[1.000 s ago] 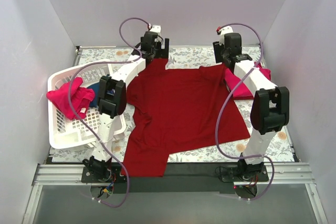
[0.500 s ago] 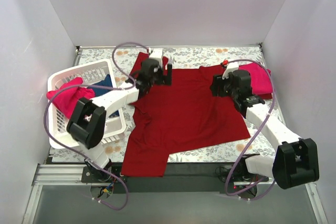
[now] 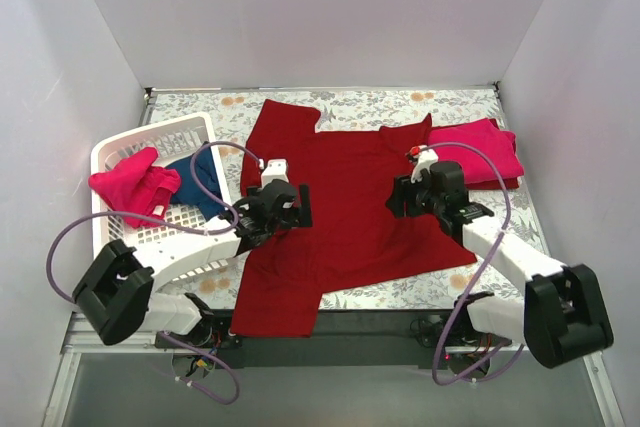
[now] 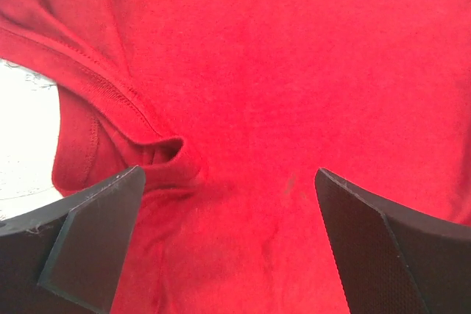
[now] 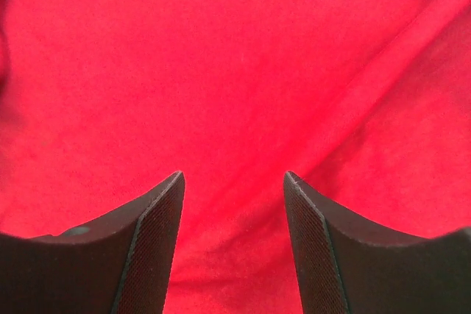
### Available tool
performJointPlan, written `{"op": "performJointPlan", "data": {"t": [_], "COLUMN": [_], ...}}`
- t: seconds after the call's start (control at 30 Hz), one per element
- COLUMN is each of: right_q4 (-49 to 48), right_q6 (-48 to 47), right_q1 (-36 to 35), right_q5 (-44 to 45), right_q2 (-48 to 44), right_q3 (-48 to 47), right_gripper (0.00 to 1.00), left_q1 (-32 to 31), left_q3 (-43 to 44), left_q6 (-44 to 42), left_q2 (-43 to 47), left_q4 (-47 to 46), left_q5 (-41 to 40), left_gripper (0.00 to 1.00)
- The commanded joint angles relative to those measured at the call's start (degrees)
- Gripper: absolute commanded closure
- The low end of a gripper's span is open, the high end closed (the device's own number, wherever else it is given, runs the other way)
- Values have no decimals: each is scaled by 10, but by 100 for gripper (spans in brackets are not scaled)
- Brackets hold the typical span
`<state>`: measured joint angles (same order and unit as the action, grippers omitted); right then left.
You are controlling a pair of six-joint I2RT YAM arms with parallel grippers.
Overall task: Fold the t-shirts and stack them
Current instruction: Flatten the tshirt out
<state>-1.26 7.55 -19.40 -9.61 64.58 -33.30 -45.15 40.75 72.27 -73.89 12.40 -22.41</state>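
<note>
Top view: dark red t-shirt (image 3: 350,197) spread flat mid-table. Left gripper (image 3: 298,209), right gripper (image 3: 400,197) low over it. Folded pinkish-red t-shirt (image 3: 480,147) far right. Second pinkish-red t-shirt (image 3: 130,187) draped on white basket (image 3: 125,252) rim, navy t-shirt (image 3: 200,182) inside.

Left wrist: fingers (image 4: 88,248) spread wide, empty, above bunched hem (image 4: 169,154).

Right wrist: fingers (image 5: 147,255) narrowly parted, empty, over smooth cloth.

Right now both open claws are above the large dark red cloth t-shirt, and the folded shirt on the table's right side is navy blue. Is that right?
No: the top external view shows that folded shirt is bright pinkish-red; the navy blue shirt lies in the white slatted plastic basket. The left gripper and right gripper, both open, are above the large dark red t-shirt.
</note>
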Motion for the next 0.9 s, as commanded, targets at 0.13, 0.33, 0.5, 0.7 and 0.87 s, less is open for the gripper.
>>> {"op": "performJointPlan", "data": {"t": [0.13, 0.33, 0.5, 0.7, 0.87], "right_q4": [-67, -84, -83, -82, -56], "right_q6": [-1, -4, -8, -11, -11], "right_q1": [-19, -28, -28, -29, -29], "right_q5": [-21, 2, 22, 31, 42], "right_q2": [100, 177, 237, 334, 408], "right_q3": [-16, -47, -82, -150, -216], "right_gripper": [50, 50, 51, 51, 51], "left_q1": [1, 29, 77, 112, 131], "left_q3": [16, 66, 74, 96, 122], "left_q6": [5, -10, -12, -32, -49], "left_q2": [-104, -226, -269, -315, -343], "left_q4": [-120, -166, -184, -204, -225], "left_q5": [10, 40, 47, 77, 98], "left_gripper": [4, 2, 3, 3, 2]}}
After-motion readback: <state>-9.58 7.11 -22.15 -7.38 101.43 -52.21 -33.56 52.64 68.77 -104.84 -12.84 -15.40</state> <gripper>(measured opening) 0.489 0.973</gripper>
